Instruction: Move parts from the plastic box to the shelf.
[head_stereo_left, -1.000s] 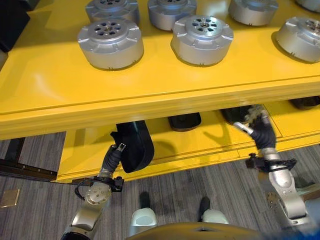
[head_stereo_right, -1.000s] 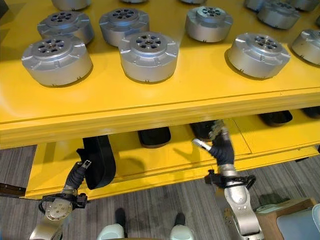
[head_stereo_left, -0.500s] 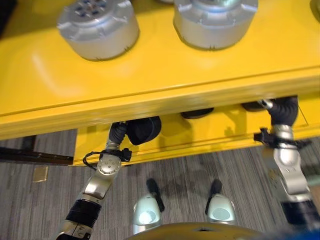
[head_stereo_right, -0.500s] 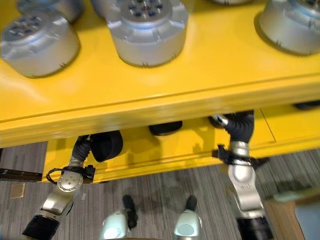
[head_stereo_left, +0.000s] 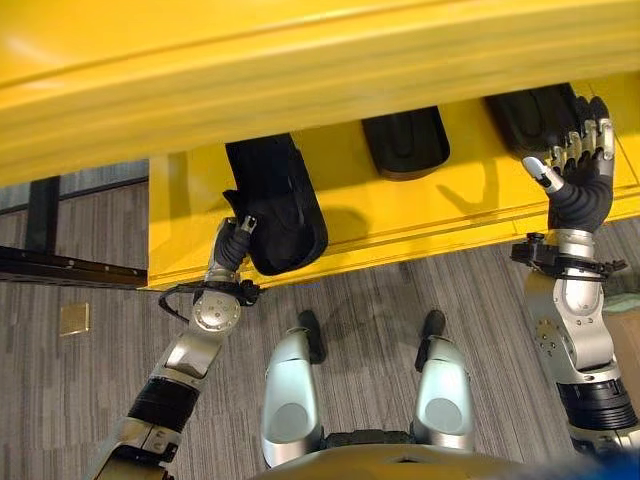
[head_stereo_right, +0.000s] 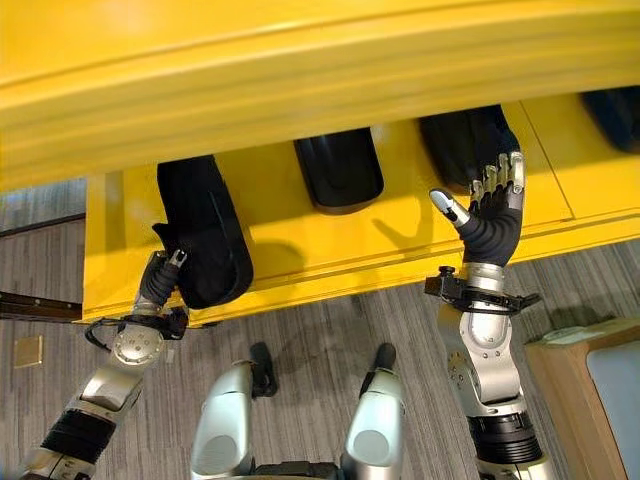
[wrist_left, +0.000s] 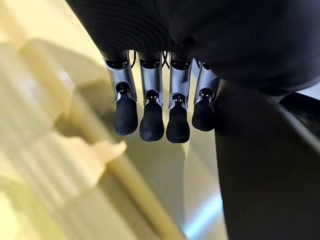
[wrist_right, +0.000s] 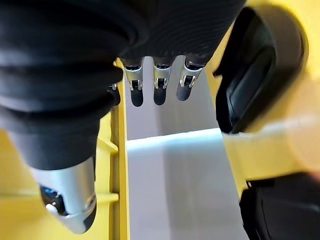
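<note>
The left arm is raised from the lower left, and the left hand (head_stereo_left: 232, 245) is held with its fingers (wrist_left: 151, 117) straight and side by side, the dark tips level. The right arm is stretched upward on the right side, its wrist kept upright. The right hand (head_stereo_right: 490, 215) is spread open, fingers extended and the thumb (head_stereo_right: 449, 207) set apart to the side.

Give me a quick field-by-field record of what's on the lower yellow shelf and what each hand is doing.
shelf: yellow lower shelf, under a yellow upper level
parts on it: four black parts, left, middle, right, far right
left hand: at the left black part's near edge, fingers straight in the wrist view
right hand: open, fingers straight, in front of the right black part, holding nothing
</note>
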